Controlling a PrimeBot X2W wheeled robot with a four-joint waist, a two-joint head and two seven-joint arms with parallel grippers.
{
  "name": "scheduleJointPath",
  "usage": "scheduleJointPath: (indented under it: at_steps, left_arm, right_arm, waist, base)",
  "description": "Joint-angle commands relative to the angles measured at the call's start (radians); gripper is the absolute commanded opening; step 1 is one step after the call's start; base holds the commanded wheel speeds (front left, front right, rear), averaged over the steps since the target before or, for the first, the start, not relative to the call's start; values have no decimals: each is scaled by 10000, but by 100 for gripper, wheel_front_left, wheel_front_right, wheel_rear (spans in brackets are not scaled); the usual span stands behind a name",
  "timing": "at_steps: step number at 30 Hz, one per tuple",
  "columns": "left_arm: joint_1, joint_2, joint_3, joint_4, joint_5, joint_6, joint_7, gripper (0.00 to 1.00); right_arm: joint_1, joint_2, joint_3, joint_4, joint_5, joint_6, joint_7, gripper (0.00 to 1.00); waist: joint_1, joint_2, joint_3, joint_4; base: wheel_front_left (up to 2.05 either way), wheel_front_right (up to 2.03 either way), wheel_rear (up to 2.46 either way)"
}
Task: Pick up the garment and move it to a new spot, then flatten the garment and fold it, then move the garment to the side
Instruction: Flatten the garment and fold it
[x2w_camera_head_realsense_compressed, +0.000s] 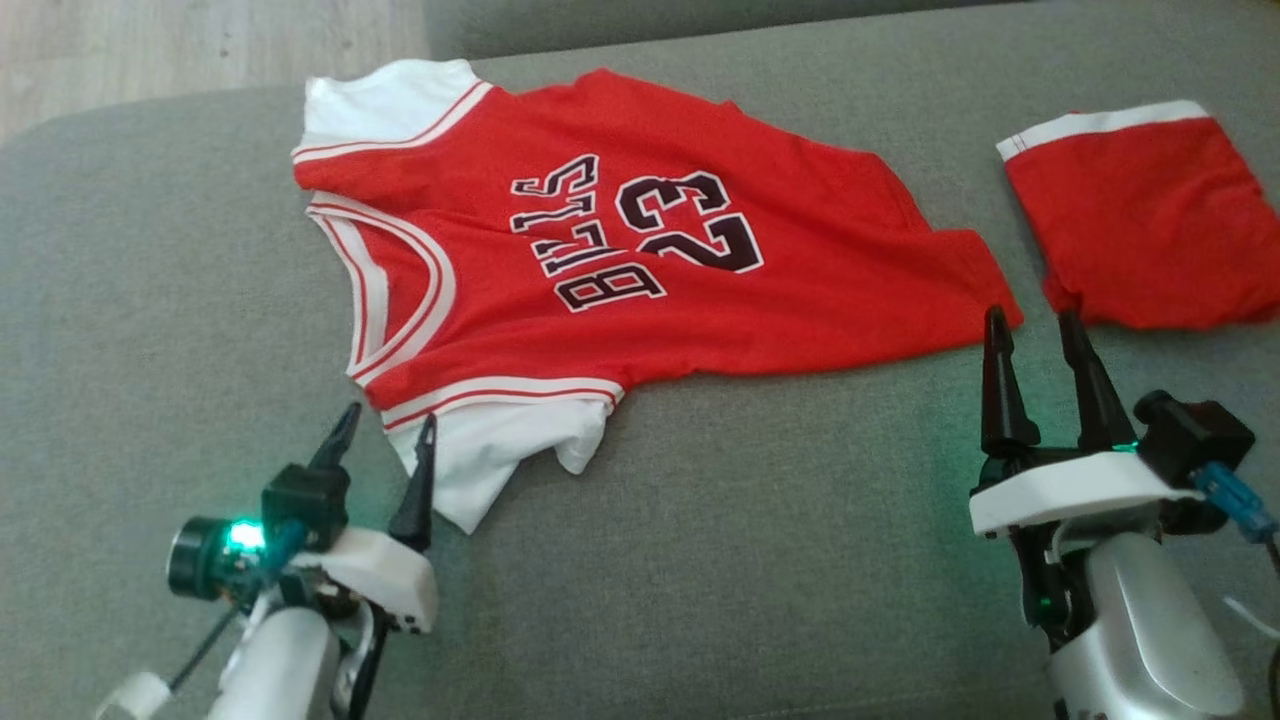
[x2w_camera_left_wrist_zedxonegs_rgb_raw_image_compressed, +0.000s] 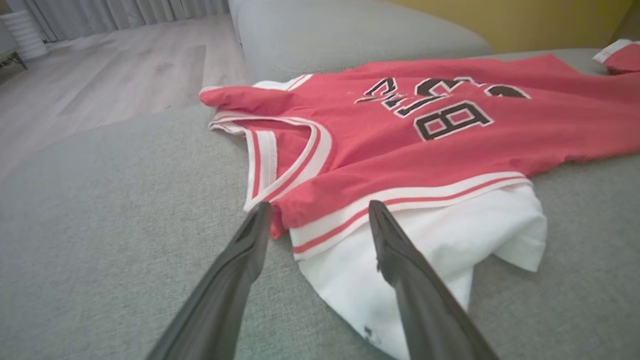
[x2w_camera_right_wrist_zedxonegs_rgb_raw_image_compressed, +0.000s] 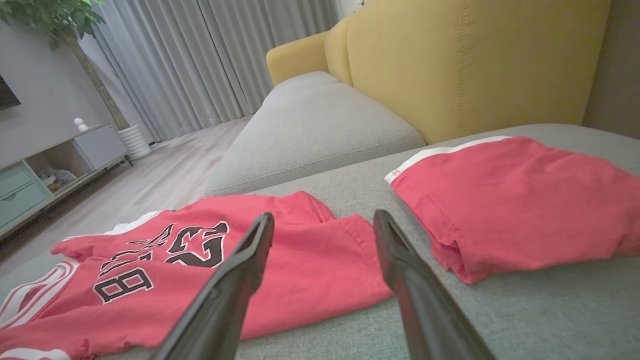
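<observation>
Wide and empty: left end effector and right end effector at a red jersey.
Rest low, fingers pointing forward, left at the white sleeve, right just beside the hem corner, probably to tug opposite ends flat; lies spread on grey sofa cushion.

Wide-spread fingers on left gripper, right gripper.

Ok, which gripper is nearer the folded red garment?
Right. The right gripper sits just short of the folded red garment; the left gripper is far off at the white sleeve of the jersey.
</observation>
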Motion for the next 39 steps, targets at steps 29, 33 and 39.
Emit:
scheduleJointPath:
  at_steps: [29,33,39]
  left_arm:
    - [-4724,1724,73,2187,-131,-1069,584,0]
    - [-5431,1921,-378,2863,-55,-1217,447,0]
    - [-5840,2027,-822,3690,-241,-1283,-41,100]
  right_arm:
    - [-543,-16,461,-885,188,-9,83,100]
    - [-591,-16,501,-875,170,-9,67,100]
    - [-583,-16,526,-812,139,-9,69,100]
  waist:
    - [0,-1,1418,-657]
    - [0,-1,1538,-639]
    - [0,-1,1449,-503]
  base:
    - [0,0,0]
    - [0,0,0]
    - [0,0,0]
